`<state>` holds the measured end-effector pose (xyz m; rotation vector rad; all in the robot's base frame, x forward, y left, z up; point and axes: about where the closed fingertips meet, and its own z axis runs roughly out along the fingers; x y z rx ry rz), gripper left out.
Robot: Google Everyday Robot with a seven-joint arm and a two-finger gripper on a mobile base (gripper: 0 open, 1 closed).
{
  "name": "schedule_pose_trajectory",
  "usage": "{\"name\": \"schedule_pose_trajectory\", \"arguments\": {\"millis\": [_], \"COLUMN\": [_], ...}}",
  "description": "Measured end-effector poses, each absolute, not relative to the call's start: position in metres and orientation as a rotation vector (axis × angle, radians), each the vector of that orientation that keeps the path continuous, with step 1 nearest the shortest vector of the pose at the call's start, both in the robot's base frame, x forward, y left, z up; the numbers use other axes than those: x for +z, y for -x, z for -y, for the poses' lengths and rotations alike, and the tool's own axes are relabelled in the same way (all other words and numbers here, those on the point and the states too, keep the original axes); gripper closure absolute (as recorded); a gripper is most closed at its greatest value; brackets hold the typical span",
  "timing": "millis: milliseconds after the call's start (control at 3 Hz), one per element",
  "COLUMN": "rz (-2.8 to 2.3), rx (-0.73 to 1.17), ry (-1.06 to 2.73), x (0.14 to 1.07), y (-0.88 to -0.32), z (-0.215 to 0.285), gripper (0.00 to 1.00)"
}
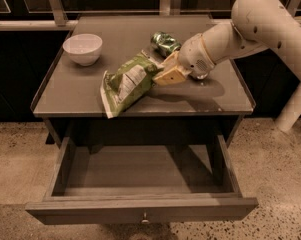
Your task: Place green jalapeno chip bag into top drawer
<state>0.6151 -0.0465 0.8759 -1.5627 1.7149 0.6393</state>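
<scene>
On the counter, starting at the left, a white bowl sits near the back corner, well apart from everything else. Toward the middle lies the chip bag, label panel up, its lower left corner poking past the counter's front edge and its right end lifted a little. That right end runs into the gripper, whose tan fingers look to be pinching the bag's edge between them. Just behind them lies a crushed green can, and the pale arm comes in from the right. My worry is the hold: it is a thin bite on one slick, crinkled end, so the bag could slide out when it swings, or droop and snag on the counter's front lip on the way down. The wrist is also near enough to the can that a backward sweep might knock it. Below, the drawer stands pulled right out, knob facing me, with nothing in it that I can see. The bowl likewise shows nothing inside from where I stand. The bag is not yet in the drawer.
</scene>
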Motion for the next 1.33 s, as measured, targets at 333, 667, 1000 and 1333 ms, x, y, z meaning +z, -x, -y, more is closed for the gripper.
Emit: {"name": "schedule_pose_trajectory", "arguments": {"millis": [333, 667, 1000, 1333], "rz": [-1.691, -1.719, -1.763, -1.797], "rx": [0.701, 0.746, 0.803, 0.848], "ry": [1.543, 1.477, 1.394, 1.327], "x": [0.885, 0.886, 0.874, 0.863], "y": [-0.588, -0.553, -0.52, -0.497], "z": [0.056, 0.069, 0.079, 0.084], "gripper": [1.0, 1.0, 1.0, 1.0]}}
